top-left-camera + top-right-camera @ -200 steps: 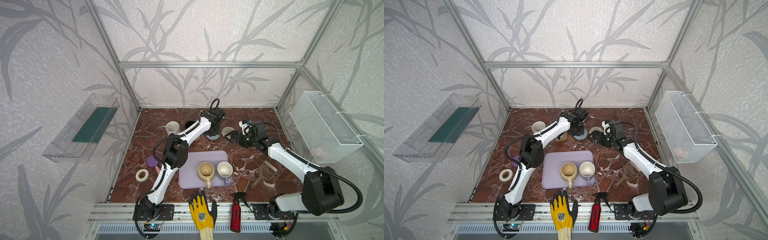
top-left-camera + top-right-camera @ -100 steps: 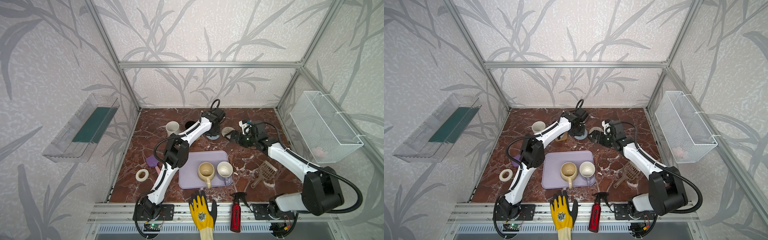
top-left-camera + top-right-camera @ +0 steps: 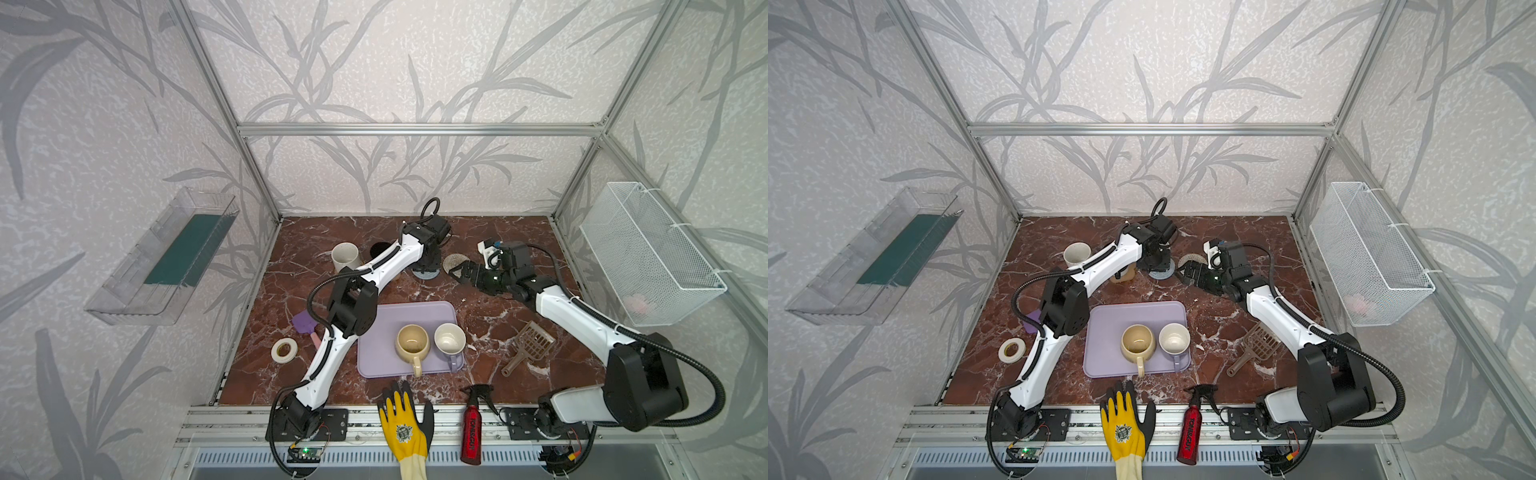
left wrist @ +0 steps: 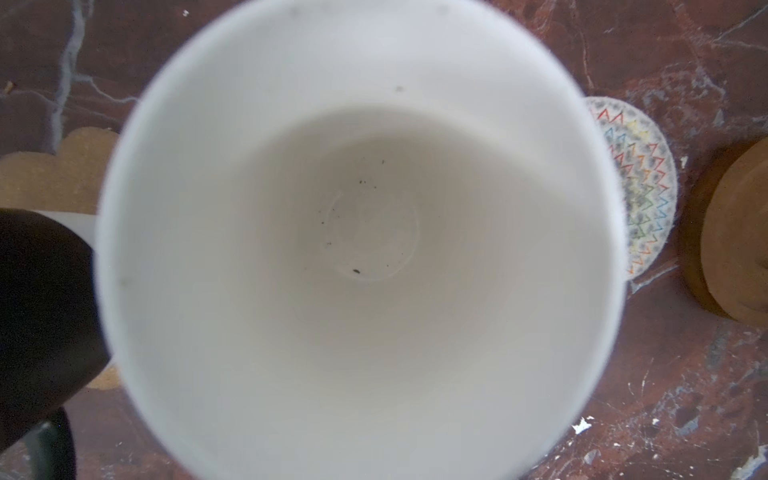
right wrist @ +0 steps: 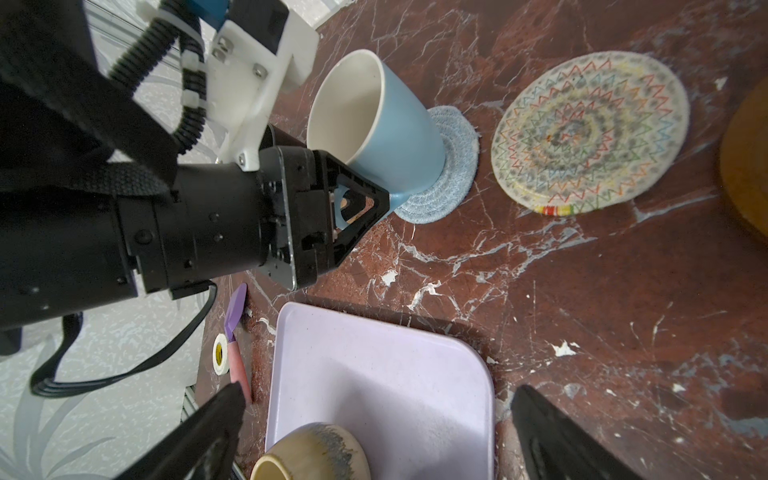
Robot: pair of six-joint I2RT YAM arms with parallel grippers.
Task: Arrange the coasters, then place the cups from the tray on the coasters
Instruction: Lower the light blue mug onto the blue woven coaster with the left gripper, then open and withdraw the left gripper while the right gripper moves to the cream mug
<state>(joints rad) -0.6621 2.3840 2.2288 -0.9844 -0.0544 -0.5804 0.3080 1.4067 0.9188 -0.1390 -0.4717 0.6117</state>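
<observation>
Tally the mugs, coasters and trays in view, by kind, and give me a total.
Mugs: 5 (white speckled, black, light blue, beige-yellow, lavender-grey)
Coasters in view: 4 (grey-blue, cream, amber-brown, tan)
Tray: 1
Total: 10

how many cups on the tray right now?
2. The beige cup sits near the middle of the tray; the lavender-grey cup stands beside it, by the tray's right edge. The whole tray is in view, so none are hidden.
</observation>
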